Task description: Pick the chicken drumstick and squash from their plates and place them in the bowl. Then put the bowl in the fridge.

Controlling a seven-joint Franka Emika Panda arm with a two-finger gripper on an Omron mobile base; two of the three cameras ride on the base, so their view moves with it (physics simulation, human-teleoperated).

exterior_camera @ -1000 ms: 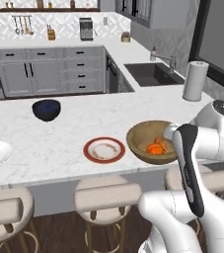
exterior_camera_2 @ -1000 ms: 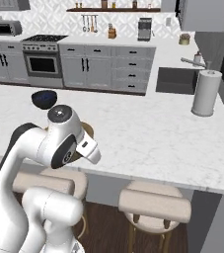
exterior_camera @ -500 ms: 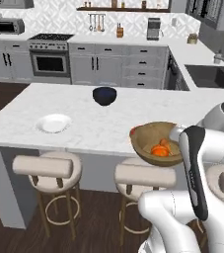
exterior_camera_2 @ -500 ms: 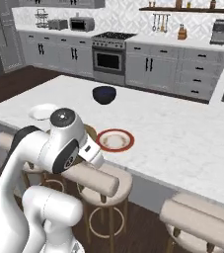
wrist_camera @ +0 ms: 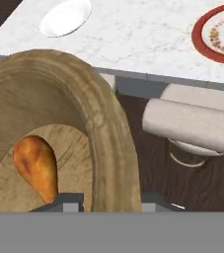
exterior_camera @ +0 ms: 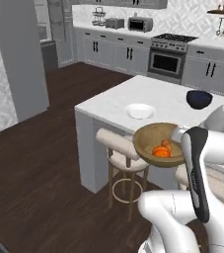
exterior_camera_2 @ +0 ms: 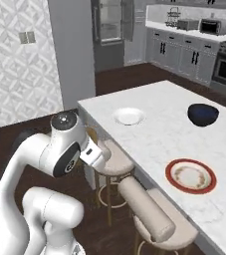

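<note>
A: We've got the bowl (exterior_camera: pixel 158 143) up off the island counter (exterior_camera_2: pixel 154 124), carried out past its edge over the bar stools (exterior_camera: pixel 121 148). The gripper (wrist_camera: pixel 108 200) is clamped narrow on the bowl's rim, one tip inside the wall, one outside.

B: Contents?

A: Both in. The squash (exterior_camera: pixel 161 151) sits low in the bowl, w/ the chicken drumstick (wrist_camera: pixel 34 165) next to it, looks like they're touching. In the hand view the drumstick lies on the bowl's flat bottom.

B: Plates?

A: Bare, as far as we can see. The white plate (exterior_camera_2: pixel 128 116) is near the island's end, the red-rimmed plate (exterior_camera_2: pixel 191 176) well apart from it, closer to the stools. The dark blue bowl (exterior_camera_2: pixel 203 113) is on the counter; can't tell if anything's in it.

B: And the fridge?

A: The fridge (exterior_camera_2: pixel 112 25) is far across the room, back by the wall cabinets, door looks open, approx. Lots of dark floor between.

B: So, carrying it well?

A: We'd say keep it level, since a rim pinch lets a wide bowl tip and roll the squash out. Swing clear of the counter corner, go slow on turns, and line up square w/ a shelf before easing in.
</note>
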